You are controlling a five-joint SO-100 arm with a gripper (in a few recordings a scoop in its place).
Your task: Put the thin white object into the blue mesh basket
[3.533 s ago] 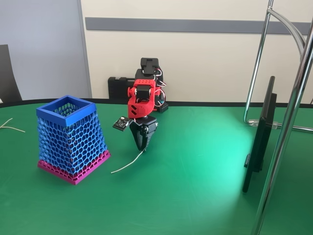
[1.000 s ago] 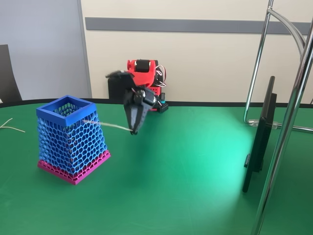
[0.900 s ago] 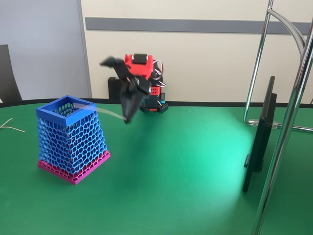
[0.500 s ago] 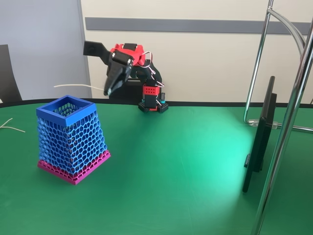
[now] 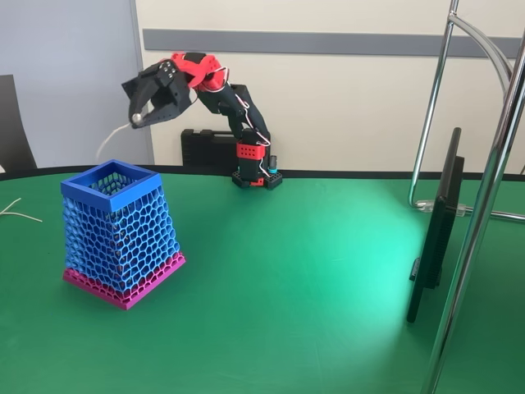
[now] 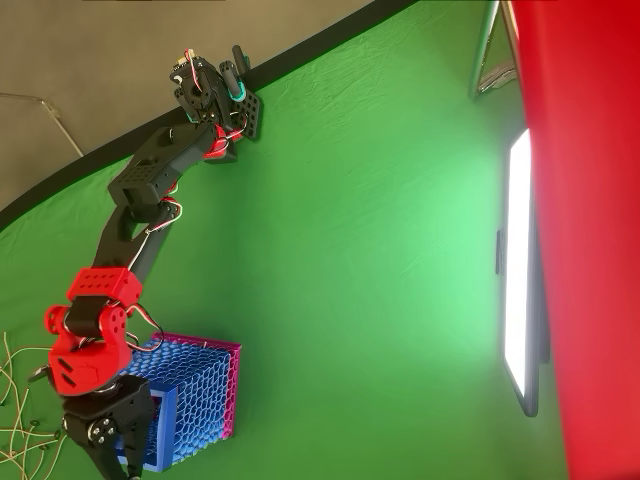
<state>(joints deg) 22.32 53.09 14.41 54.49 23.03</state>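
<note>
Thin white object [image 5: 109, 138] pinched at one end by end effector [image 5: 138, 117], hanging in air above blue mesh basket [image 5: 120, 231] rim; basket upright on green tabletop [image 5: 312, 279].

The red arm [image 6: 130, 220] reaches across the green table [image 6: 350, 250], its black gripper [image 6: 105, 440] above the blue mesh basket [image 6: 200, 395].
</note>
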